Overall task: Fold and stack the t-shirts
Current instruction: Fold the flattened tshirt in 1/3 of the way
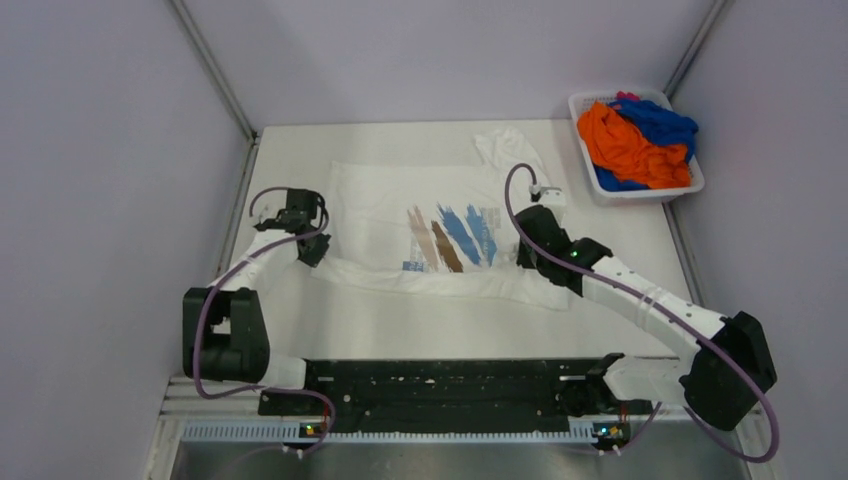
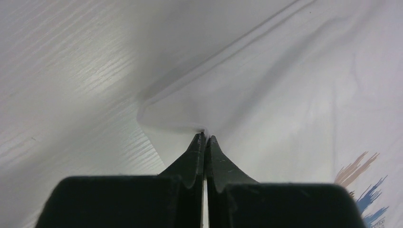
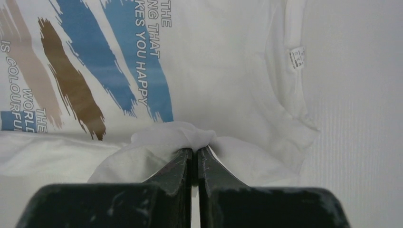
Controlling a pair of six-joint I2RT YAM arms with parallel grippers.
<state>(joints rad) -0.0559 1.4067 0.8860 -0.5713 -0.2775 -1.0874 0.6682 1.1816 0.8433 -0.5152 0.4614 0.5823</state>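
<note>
- Shirts on the table (image 1: 400, 330): one. The white shirt (image 1: 385, 205) lies spread flat across the middle, its length running from the left side toward the right.
- Print (image 1: 452, 236) on its chest: four slanted strokes (one tan, one brown, two blue), with lines of white lettering beside them in the right wrist view.
- The shirt's near edge is turned up in a long fold running between the two grippers.
- Collar (image 3: 285, 95), seen by the right wrist camera: one, with one small label (image 3: 296, 58), at the shirt's right end.
- Grippers: two, both pinched fully together.
- Left gripper (image 1: 312, 250): fingers closed on the cloth edge at the white shirt's left end, a corner of cloth lifted at its tips.
- Right gripper (image 1: 527, 255): fingers closed on a small bunch of the white shirt just near the print, collar side.
- Basket (image 1: 648, 194): one, at the far right corner of the table.
- Contents, heaped and unfolded: one orange shirt (image 1: 625, 145), blue cloth (image 1: 662, 122) whose count cannot be told, and one sliver of pink-red cloth (image 1: 627, 97) at the far rim.
</note>
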